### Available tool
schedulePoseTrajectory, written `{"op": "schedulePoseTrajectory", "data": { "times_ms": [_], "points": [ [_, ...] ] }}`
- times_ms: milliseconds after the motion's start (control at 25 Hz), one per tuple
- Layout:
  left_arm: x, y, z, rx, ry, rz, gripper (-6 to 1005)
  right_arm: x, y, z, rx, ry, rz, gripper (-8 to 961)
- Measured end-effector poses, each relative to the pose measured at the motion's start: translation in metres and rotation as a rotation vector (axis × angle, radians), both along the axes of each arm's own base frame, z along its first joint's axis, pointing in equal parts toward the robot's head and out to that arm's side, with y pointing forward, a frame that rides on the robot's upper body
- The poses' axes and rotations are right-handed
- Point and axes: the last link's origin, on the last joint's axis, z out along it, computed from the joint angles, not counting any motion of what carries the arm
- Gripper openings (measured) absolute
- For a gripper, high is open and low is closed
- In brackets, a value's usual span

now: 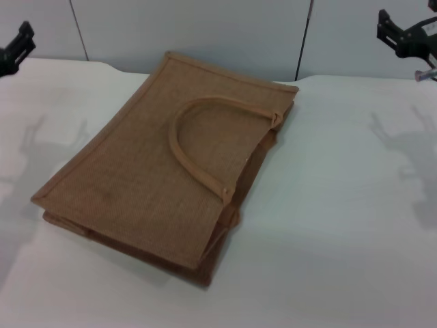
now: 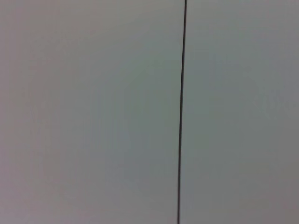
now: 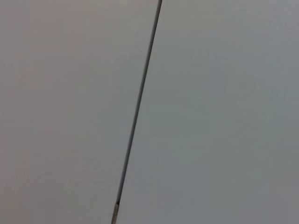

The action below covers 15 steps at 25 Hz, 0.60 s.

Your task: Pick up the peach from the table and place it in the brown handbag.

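Note:
The brown handbag (image 1: 164, 171) lies flat on its side in the middle of the white table (image 1: 341, 205), one arched handle (image 1: 191, 137) resting on its upper face. The peach is not in view in any frame. My left gripper (image 1: 15, 46) is raised at the far left edge of the head view, above the table's back left. My right gripper (image 1: 403, 33) is raised at the far right top corner, above the table's back right. Both are far from the bag. Both wrist views show only a plain grey wall panel with a dark seam.
A grey panelled wall (image 1: 205, 27) runs behind the table. The arms cast shadows on the tabletop at left (image 1: 41, 150) and right (image 1: 410, 150). Bare tabletop lies to the right of the bag and in front of it.

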Motion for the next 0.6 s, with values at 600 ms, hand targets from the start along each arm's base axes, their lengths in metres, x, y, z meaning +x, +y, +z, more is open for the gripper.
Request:
{"op": "schedulePoseTrajectory", "data": {
  "times_ms": [600],
  "points": [
    [-0.026,-0.031,-0.042,0.126,0.02,0.086,876,0.059,-0.031,-0.002,0.127,0.074,0.061,871]
  ]
}}
